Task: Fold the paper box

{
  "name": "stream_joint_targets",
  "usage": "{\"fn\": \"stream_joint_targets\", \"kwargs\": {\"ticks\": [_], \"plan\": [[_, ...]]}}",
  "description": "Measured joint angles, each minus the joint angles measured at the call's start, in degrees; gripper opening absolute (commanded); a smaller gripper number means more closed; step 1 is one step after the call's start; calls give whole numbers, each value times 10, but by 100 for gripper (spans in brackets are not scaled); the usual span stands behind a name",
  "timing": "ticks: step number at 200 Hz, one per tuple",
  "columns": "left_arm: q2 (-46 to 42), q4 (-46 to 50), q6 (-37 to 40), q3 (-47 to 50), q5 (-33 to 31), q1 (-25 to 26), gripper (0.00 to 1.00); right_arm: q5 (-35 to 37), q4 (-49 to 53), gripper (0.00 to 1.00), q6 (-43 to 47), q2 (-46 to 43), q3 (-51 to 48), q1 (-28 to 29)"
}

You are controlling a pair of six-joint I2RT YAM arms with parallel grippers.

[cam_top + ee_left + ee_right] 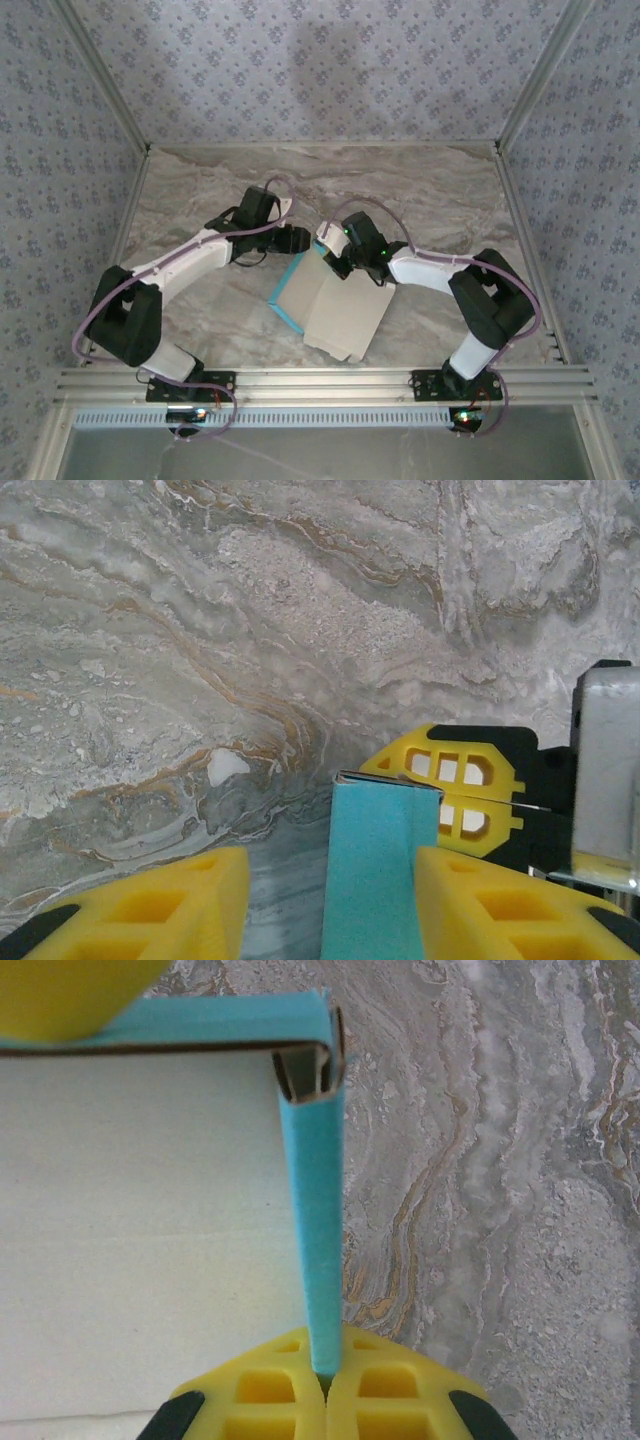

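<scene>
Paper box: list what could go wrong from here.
1. The right gripper pinches only the thin edge of the box's blue wall; it could slip out or crease.
2. The left gripper straddles a blue panel off-centre; closing may push it sideways and undo the corner.

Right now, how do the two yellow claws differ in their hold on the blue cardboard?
The right gripper is shut; the left gripper is open. The right pinches a blue wall of the paper box with both fingers; the left only straddles one, a gap beside one finger. Both have yellow fingers.
</scene>
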State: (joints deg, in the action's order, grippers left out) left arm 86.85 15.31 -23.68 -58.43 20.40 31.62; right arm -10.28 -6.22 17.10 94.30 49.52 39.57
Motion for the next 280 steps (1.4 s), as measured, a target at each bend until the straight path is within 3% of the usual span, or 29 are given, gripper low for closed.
{"fn": "stream_joint_targets", "kwargs": {"ticks": [98, 173, 224, 255, 280], "plan": [[37, -42, -32, -2, 23, 7, 43, 24, 9, 0, -13, 1, 0, 0], [35, -89, -94, 24, 14, 5, 43, 113, -7, 0, -13, 16, 7, 22], [31, -122, -124, 65, 26, -9, 41, 108, 5, 54, 7, 22, 19, 29], [31, -125, -134, 98, 27, -47, 47, 60, 50, 66, 12, -18, 40, 21], [28, -123, -126, 99, 10, -68, 52, 26, 97, 67, 13, -64, 76, 3]]}}
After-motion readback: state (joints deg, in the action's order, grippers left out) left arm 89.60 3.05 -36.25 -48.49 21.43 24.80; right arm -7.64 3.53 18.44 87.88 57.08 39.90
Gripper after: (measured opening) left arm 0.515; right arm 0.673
